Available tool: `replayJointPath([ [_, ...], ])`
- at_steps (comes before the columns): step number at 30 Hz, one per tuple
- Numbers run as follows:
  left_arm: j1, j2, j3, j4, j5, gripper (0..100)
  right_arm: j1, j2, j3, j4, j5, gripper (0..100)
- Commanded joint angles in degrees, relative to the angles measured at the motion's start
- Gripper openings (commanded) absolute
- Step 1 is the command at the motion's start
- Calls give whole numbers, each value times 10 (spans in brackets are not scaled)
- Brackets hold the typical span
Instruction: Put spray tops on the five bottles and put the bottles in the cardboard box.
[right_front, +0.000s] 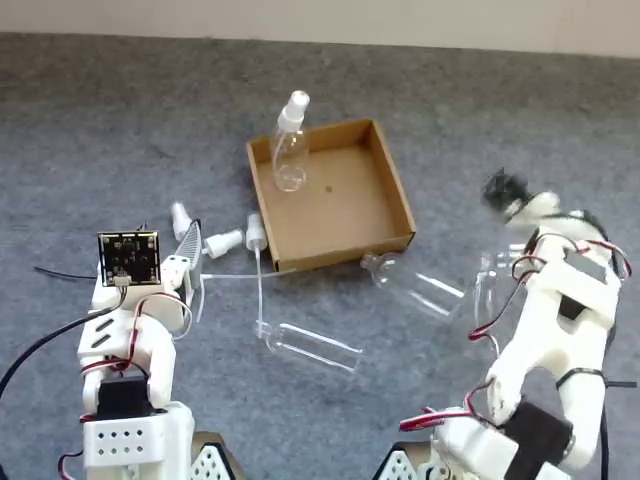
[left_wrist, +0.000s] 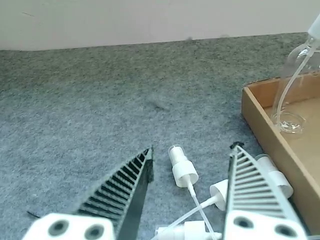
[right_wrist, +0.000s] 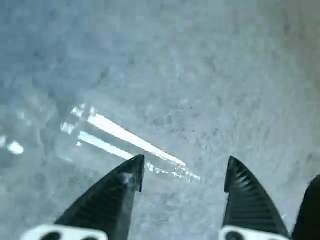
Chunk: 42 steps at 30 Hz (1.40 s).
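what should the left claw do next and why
Probably lower the left claw, which is open, onto the spray top lying on the carpet between its tips, then close. A bottle beside the cardboard box lies uncapped.

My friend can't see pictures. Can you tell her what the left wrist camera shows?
The left gripper hangs open over a grey carpet, with loose white spray tops lying on the carpet between its ridged fingers. Nearby is a corner of the cardboard box, with a clear bottle standing inside it.
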Motion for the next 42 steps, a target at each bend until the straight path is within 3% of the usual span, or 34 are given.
replayJointPath([
  [1,4,-2,-6,-9,-5,221,-5,-52,-68,95,-320,209],
  [5,4,-2,-6,-9,-5,221,-10,-45,-147,292,-510,209],
  [10,2,-2,-6,-9,-5,221,-22,51,-264,426,-691,209],
  [17,2,-2,-6,-9,-5,221,-19,221,-444,476,-940,209],
  [20,2,-2,-6,-9,-5,221,-22,274,-489,476,-990,209],
  [36,2,-2,-5,-9,-5,221,-31,403,-501,451,-1008,209],
  [38,2,-2,-5,-9,-5,221,-31,405,-502,456,-954,209],
  [42,2,-2,-5,-9,-5,221,-31,403,-500,456,-741,149],
])
